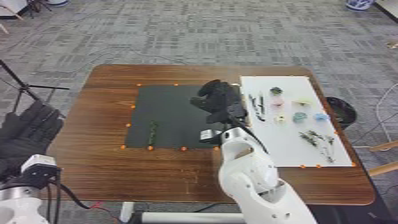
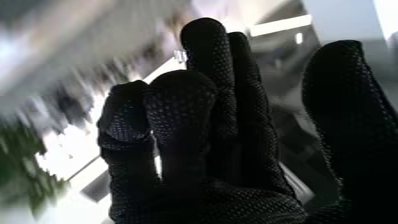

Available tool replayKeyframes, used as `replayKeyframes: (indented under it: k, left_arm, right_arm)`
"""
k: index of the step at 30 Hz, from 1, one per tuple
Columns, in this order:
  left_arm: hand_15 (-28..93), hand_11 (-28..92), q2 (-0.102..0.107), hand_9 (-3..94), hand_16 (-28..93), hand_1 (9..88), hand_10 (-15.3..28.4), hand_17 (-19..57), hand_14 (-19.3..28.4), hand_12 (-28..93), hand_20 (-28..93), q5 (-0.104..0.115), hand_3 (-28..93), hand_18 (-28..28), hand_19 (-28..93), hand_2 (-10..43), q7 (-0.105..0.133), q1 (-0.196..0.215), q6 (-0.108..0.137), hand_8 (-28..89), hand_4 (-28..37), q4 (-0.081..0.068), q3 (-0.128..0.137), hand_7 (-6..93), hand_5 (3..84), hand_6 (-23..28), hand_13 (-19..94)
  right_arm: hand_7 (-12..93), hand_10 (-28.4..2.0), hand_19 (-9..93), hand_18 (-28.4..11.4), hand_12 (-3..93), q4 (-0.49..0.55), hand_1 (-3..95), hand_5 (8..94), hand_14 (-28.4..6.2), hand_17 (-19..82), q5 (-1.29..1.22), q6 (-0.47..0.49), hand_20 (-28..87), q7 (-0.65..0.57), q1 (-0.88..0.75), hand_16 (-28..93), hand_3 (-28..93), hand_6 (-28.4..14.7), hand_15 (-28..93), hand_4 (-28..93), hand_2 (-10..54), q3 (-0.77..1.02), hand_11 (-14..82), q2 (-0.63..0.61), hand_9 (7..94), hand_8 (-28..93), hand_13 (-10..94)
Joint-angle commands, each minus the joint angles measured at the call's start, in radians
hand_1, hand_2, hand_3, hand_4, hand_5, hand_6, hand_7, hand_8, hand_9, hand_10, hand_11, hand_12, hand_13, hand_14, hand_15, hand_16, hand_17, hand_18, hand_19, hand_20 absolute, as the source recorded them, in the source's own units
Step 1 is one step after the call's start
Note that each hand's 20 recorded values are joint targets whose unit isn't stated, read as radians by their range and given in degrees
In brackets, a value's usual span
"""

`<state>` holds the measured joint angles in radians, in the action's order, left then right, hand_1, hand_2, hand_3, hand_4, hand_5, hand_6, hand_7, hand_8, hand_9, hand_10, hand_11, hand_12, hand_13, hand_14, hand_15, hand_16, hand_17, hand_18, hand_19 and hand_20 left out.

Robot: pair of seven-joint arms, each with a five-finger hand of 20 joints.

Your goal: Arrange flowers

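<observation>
We have our left hand (image 1: 27,139) by the table's (image 1: 98,170) left edge, fingers loosely extended; next, a green stem (image 1: 152,134) lying on the dark mat (image 1: 182,112); here's our right hand (image 1: 218,100) above the mat's right side, fingers relaxed, thumb wide; then pink (image 1: 277,101) and blue flowers (image 1: 321,117), leafy sprigs (image 1: 315,138) on the white board (image 1: 289,156).

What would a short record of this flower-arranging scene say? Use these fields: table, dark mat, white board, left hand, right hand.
Table: brown wood
Dark mat: one green stem lying on its left part
White board: right of the mat; small blooms in several colors, plus leafy sprigs
Left hand: at the table's left side, open
Right hand: over the mat's right side, open
</observation>
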<state>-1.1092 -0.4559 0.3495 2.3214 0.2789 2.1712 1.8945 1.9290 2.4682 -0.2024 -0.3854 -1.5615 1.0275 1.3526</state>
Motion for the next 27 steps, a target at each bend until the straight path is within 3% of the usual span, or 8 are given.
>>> replayKeyframes:
  k: [1, 3, 6, 8, 11, 14, 19, 27]
  left_arm:
    - [25, 21, 0.012, 36.0, -6, 25.4, 16.2, -5.7, 15.5, 5, 6, 0.008, 71, 15.0, 41, 14.6, 0.012, -0.049, 0.049, -11, -28.3, -0.005, -0.032, 12.9, 42.5, 9.1, 28]
    - [25, 21, 0.021, 36.1, -6, 25.4, 16.1, -5.6, 15.4, 5, 6, 0.017, 71, 15.0, 41, 14.7, 0.010, -0.069, 0.036, -11, -28.3, -0.013, -0.039, 13.0, 42.6, 9.1, 28]
    - [25, 21, 0.043, 36.2, -6, 25.4, 16.1, -5.6, 15.4, 5, 6, 0.014, 71, 15.0, 41, 14.7, 0.012, -0.123, 0.038, -11, -28.3, -0.027, -0.068, 13.1, 42.7, 9.1, 28]
    - [25, 21, 0.053, 36.1, -6, 25.4, 16.2, -5.6, 15.4, 5, 6, 0.008, 71, 15.0, 41, 14.7, 0.013, -0.139, 0.038, -11, -28.3, -0.028, -0.077, 13.1, 42.6, 9.1, 28]
    - [25, 21, 0.064, 36.1, -6, 25.5, 16.1, -5.7, 15.4, 5, 6, 0.005, 71, 15.0, 41, 14.7, 0.012, -0.159, 0.037, -11, -28.3, -0.032, -0.092, 13.1, 42.7, 9.1, 29]
    - [25, 21, 0.075, 36.1, -6, 25.5, 16.2, -5.6, 15.4, 5, 6, 0.003, 71, 15.0, 41, 14.7, 0.005, -0.180, 0.032, -11, -28.3, -0.037, -0.110, 13.1, 42.7, 9.1, 28]
    - [26, 21, 0.078, 35.8, -6, 25.6, 16.2, -5.5, 15.9, 5, 6, -0.013, 71, 14.9, 41, 14.3, 0.001, -0.187, 0.024, -11, -28.3, -0.037, -0.114, 13.1, 42.5, 9.0, 28]
    - [26, 21, 0.081, 35.9, -6, 25.7, 16.1, -5.7, 16.0, 5, 6, -0.018, 71, 15.0, 40, 14.2, 0.009, -0.178, 0.027, -11, -28.3, -0.034, -0.106, 13.1, 42.4, 9.0, 28]
  right_arm:
    - [18, -15.2, 90, -23.8, 24.0, 0.088, 35.1, 68.2, -9.0, 43, 0.135, 0.096, 28, -0.108, -0.126, 35, 76, -5.6, 64, -19, -9.5, 0.247, 29.3, -0.185, 75.6, -11, 76]
    - [18, -15.3, 89, -23.7, 24.0, 0.104, 35.5, 68.4, -9.1, 43, 0.109, 0.184, 28, -0.157, -0.125, 35, 75, -5.4, 64, -19, -9.3, 0.304, 29.0, -0.204, 75.4, -10, 75]
    - [18, -15.4, 88, -23.6, 23.9, 0.135, 35.9, 68.2, -9.3, 42, 0.121, 0.238, 28, -0.201, -0.162, 35, 75, -5.4, 63, -19, -8.9, 0.392, 28.4, -0.230, 75.2, -10, 75]
    - [17, -15.6, 88, -23.7, 24.0, 0.151, 35.7, 68.0, -9.3, 42, 0.132, 0.322, 28, -0.225, -0.173, 35, 74, -5.5, 63, -19, -9.0, 0.435, 28.0, -0.246, 75.1, -10, 75]
    - [16, -15.1, 88, -23.9, 31.0, 0.169, 35.5, 67.6, -10.3, 42, 0.135, 0.447, 31, -0.254, -0.178, 41, 71, -5.6, 69, -22, -9.5, 0.480, 38.9, -0.270, 73.3, -9, 73]
    - [15, -15.4, 89, -24.0, 36.7, 0.178, 35.1, 67.5, -11.3, 42, 0.169, 0.477, 32, -0.278, -0.210, 45, 70, -5.7, 74, -26, -9.5, 0.523, 48.0, -0.286, 70.6, -9, 71]
    - [14, -14.7, 91, -24.2, 41.9, 0.215, 37.9, 68.8, -11.2, 44, 0.086, 0.642, 33, -0.362, -0.257, 48, 64, -5.2, 78, -28, -9.5, 0.599, 54.9, -0.287, 71.1, -9, 73]
    - [13, -14.4, 92, -24.4, 43.7, 0.237, 45.7, 70.1, -11.2, 44, 0.057, 0.733, 34, -0.408, -0.324, 49, 51, -5.2, 78, -28, -9.5, 0.653, 55.3, -0.278, 71.6, -9, 74]
